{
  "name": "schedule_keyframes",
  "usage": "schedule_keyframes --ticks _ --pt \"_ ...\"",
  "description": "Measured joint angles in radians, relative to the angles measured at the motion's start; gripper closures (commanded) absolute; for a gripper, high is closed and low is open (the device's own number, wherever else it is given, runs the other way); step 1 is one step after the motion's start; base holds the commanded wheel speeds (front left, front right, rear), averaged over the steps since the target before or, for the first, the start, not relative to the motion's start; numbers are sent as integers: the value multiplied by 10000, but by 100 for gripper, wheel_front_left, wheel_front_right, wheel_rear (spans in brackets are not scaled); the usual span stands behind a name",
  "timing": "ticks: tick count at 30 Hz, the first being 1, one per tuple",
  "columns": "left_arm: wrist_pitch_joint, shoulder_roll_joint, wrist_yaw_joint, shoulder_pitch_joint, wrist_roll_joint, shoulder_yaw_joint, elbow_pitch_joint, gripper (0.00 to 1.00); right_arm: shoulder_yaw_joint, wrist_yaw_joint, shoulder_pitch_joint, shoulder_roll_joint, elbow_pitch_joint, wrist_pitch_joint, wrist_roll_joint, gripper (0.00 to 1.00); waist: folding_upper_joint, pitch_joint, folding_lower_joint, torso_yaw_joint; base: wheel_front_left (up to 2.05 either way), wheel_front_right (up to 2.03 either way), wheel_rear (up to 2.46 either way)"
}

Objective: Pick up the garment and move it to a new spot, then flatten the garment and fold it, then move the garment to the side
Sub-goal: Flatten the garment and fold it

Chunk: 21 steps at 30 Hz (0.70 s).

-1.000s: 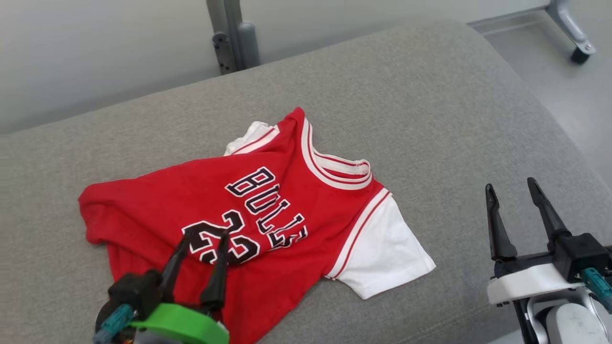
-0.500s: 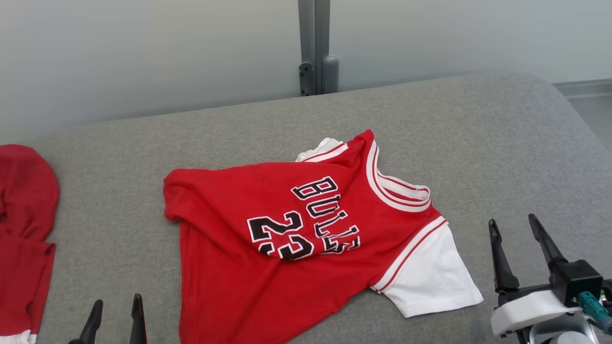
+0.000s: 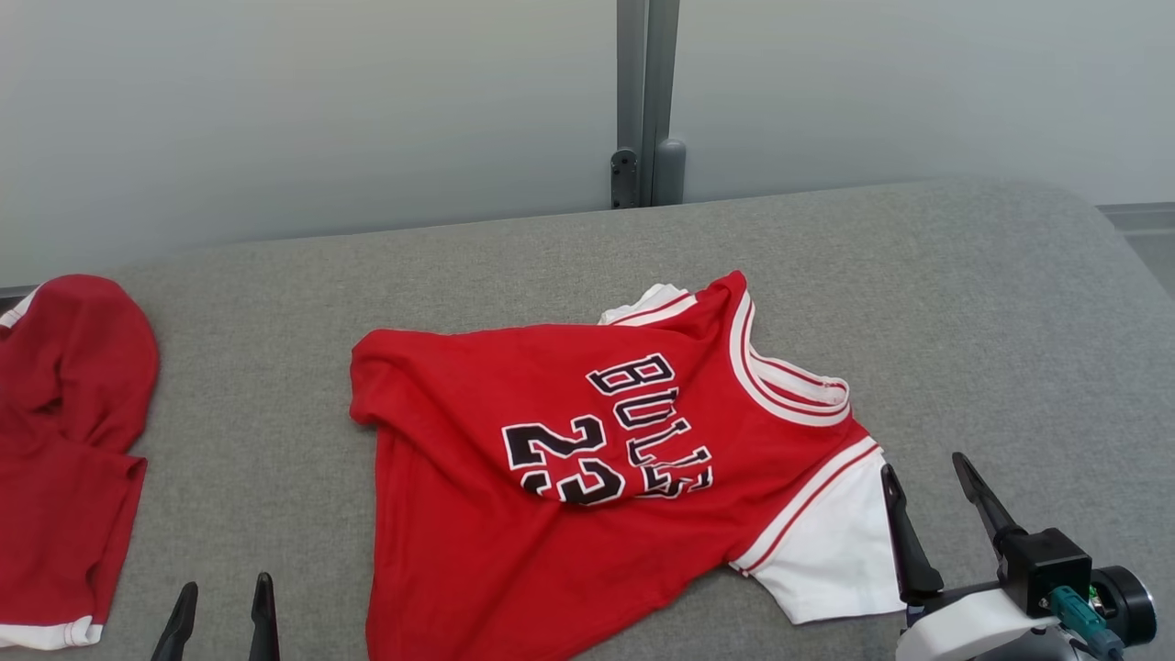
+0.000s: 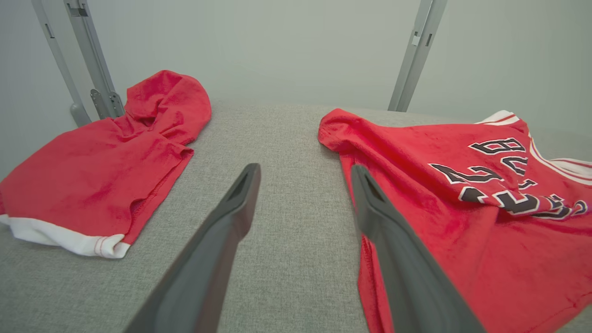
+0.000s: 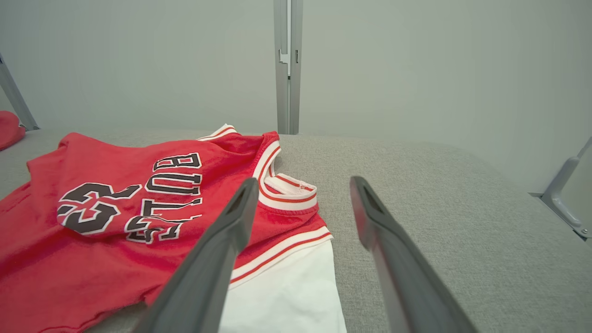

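Observation:
The garment point(image 3: 569, 459) is a red jersey with white sleeves and black "BULLS 23" lettering. It lies spread and slightly rumpled on the grey padded surface point(image 3: 964, 303). My left gripper point(image 3: 226, 592) is open low at the near edge, left of the jersey's hem and apart from it. The left wrist view shows that gripper point(image 4: 305, 171) over bare grey fabric, the jersey point(image 4: 462, 208) just to its right. My right gripper point(image 3: 925, 466) is open beside the white sleeve point(image 3: 826, 551). In the right wrist view, the gripper point(image 5: 304, 181) points past the collar point(image 5: 286, 194). Both hold nothing.
A second red garment point(image 3: 64, 441) with a white hem lies bunched at the far left, also seen from the left wrist point(image 4: 106, 162). A grey metal post point(image 3: 645, 101) stands behind the surface against a pale wall. The surface's right edge drops to the floor point(image 3: 1157, 248).
The head camera has swung left, bringing the second red garment into view. My left gripper has drawn back from over the jersey's number to beside its hem. My right gripper now stands closer to the white sleeve.

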Motion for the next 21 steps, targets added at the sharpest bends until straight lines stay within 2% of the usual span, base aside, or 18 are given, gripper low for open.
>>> schedule_keyframes --ticks 9,17,19,21 --pt "-2 -157 -194 -92 299 359 322 0 -54 0 6 42 0 0 12 0 0 94 0 -186 0 0 0" --pt "96 73 -207 -74 92 -27 550 0 -593 2 -367 25 -242 -2 313 0 0 179 0 -299 0 0 0" --pt "1191 207 -207 -65 -291 -318 453 0 -493 4 -449 -261 247 100 324 0 0 204 0 -321 0 0 0" --pt "2708 276 -207 43 -713 -485 75 0 -138 2 -499 -700 617 1091 487 0 0 230 0 -324 0 0 0"
